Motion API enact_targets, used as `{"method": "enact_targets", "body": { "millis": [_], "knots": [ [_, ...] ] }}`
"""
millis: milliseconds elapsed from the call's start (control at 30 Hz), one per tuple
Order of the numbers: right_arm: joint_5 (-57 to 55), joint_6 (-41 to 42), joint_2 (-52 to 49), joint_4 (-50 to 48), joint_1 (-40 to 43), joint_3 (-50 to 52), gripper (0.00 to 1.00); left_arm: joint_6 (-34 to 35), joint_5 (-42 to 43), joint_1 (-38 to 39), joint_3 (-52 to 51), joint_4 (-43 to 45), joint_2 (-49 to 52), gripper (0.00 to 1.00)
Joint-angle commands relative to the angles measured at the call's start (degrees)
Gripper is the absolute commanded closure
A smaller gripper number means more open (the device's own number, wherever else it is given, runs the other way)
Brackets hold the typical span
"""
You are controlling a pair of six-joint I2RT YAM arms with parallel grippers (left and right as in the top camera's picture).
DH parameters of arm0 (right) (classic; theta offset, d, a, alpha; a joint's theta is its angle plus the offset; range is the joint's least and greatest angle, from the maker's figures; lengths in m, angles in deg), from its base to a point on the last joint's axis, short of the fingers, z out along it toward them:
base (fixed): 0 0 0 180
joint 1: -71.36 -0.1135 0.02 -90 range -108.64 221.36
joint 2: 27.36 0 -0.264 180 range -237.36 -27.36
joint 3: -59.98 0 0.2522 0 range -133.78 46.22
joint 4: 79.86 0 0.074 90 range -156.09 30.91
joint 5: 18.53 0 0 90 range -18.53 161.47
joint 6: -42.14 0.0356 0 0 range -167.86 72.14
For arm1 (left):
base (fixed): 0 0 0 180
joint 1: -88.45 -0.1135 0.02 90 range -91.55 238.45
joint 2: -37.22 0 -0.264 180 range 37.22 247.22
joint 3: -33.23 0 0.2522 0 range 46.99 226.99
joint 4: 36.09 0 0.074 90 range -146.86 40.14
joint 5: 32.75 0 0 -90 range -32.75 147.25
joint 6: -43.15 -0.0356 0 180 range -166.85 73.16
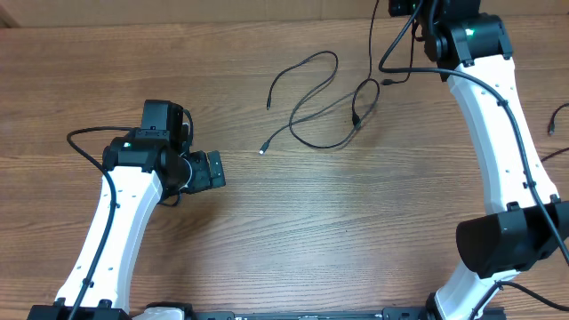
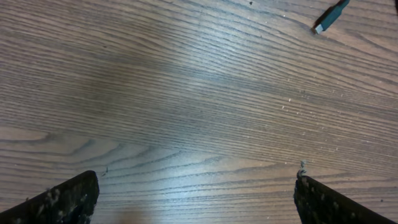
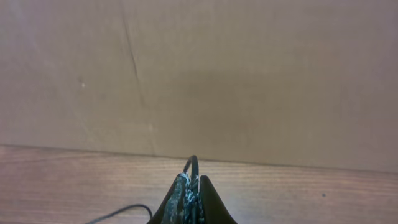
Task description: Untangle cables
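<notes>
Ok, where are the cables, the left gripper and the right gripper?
cables [image 1: 356, 120], overhead view, on a strand at the bunch's right side.
left gripper [image 2: 196, 186], left wrist view, midway between its open fingertips.
right gripper [image 3: 194, 180], right wrist view, between its shut fingertips.

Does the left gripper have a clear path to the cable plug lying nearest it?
Probably yes: the left gripper stands open and empty, and only bare table lies between it and the cable plug.

Noted: right gripper [image 3: 193, 184] closed, tips pinching a thin black cable [image 3: 192, 159] that loops just above them. Wooden table [image 3: 311, 186] below; plain brown wall [image 3: 249, 81] behind, faintly creased
</notes>
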Motion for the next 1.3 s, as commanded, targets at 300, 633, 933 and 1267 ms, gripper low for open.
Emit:
{"method": "enact_targets", "body": {
  "millis": [300,633,933,1267],
  "knots": [
    [-24.3,-17.6,8.7,-2.1,4.2,-5.0,0.96,1.3,-1.7,-0.6,0.7,-2.5,-20.5,0.00],
    [-14.1,-1.9,8.9,-0.8,11.2,-5.0,0.96,2.9,-6.8,-0.6,0.6,-9.7,-37.2,0.01],
    [15.4,-1.9,2.8,11.8,10.7,-0.7,0.71,2.9,-6.7,-0.6,0.6,-13.8,-37.5,0.01],
    [18.8,6.5,-5.7,17.0,10.2,3.7,0.51,2.9,-6.3,-0.6,0.6,-13.8,-37.5,0.00]
  ]
}}
